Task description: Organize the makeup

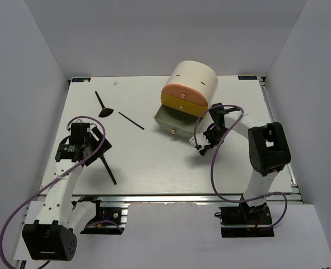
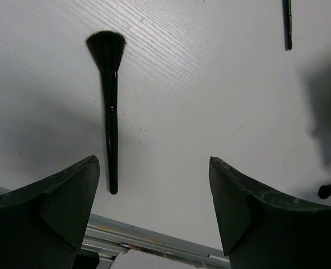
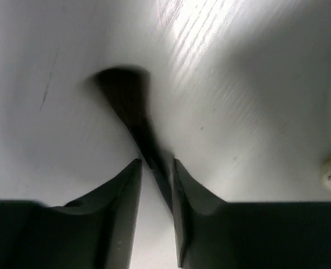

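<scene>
A blurred dark brush (image 3: 133,112) is between the right gripper's (image 3: 155,162) closing jaws, right of centre, just near of the drawer unit's (image 1: 196,75) open green drawer (image 1: 171,120). To the left, a powder brush (image 2: 110,112) lies on the table (image 1: 154,162) below the left gripper (image 2: 153,159), whose jaws are wide and empty.

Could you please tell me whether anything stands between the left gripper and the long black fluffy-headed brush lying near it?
Nothing visible does. In the left wrist view only bare white table shows between the open left gripper and the long black fluffy-headed brush, whose handle end lies beside one finger, off-centre.
</scene>
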`<state>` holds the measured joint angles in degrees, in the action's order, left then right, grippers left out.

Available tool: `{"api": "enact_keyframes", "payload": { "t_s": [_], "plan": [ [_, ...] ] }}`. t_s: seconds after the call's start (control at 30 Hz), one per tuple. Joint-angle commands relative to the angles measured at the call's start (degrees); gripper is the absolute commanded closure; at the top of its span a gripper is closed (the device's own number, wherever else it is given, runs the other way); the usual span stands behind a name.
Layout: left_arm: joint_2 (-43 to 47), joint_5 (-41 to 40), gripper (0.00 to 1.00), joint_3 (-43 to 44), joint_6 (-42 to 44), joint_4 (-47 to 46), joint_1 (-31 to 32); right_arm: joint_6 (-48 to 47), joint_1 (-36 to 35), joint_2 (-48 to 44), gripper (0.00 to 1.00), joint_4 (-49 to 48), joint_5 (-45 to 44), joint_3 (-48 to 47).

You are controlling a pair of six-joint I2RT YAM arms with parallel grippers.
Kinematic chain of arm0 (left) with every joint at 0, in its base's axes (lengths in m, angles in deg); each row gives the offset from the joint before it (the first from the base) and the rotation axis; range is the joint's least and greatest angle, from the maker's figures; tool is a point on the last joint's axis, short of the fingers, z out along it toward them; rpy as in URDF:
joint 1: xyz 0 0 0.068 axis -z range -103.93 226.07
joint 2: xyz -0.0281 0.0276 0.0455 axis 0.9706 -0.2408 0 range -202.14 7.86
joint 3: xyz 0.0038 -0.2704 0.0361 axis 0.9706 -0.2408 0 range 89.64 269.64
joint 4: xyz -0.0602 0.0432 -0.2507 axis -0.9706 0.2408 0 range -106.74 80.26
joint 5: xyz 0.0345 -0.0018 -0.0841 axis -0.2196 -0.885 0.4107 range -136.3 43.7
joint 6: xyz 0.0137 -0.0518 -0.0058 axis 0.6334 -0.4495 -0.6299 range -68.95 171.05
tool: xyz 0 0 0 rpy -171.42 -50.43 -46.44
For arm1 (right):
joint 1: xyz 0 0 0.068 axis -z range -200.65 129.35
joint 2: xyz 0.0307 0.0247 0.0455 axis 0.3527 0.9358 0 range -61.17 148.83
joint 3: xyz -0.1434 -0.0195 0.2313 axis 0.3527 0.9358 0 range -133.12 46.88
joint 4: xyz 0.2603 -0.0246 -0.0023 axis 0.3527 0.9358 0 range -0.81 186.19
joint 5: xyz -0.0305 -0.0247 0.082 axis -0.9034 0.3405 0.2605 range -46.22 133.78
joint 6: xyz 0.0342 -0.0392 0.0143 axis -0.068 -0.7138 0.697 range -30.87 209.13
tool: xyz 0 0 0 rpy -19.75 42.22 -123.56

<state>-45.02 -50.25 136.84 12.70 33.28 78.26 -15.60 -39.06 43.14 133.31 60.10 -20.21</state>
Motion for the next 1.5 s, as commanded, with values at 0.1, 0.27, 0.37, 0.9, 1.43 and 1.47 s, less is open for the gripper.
{"api": "enact_keyframes", "payload": {
  "t_s": [0.1, 0.27, 0.37, 0.9, 1.43, 1.47],
  "plan": [
    [-1.3, -0.4, 0.1, -2.0, 0.6, 2.3, -3.0, -2.8, 0.3, 4.1, 0.92, 11.2, -3.4, -2.5],
    [-3.3, 1.7, 0.09, -5.0, -0.1, 1.9, -7.6, -1.4, 0.4, -1.4, 1.0, 14.9, 1.9, -1.2],
    [-3.4, 1.7, 0.09, -5.8, 0.1, 1.6, -8.2, 3.0, -0.2, -7.2, 1.0, 20.3, 12.1, -5.9],
    [-3.4, 6.0, 0.1, -11.5, -1.6, -3.5, -8.4, 87.7, -15.4, -14.9, 1.0, -44.2, -2.2, -12.4],
    [-4.2, 6.5, 0.1, -12.1, -1.7, -3.7, -8.5, 74.7, -15.2, -7.1, 0.42, -37.5, -1.8, -10.3],
    [-4.9, 6.6, 0.11, -12.2, -1.7, -3.9, -8.5, 74.8, -15.2, -7.4, 0.41, -37.2, -1.6, -10.0]
  ]
}}
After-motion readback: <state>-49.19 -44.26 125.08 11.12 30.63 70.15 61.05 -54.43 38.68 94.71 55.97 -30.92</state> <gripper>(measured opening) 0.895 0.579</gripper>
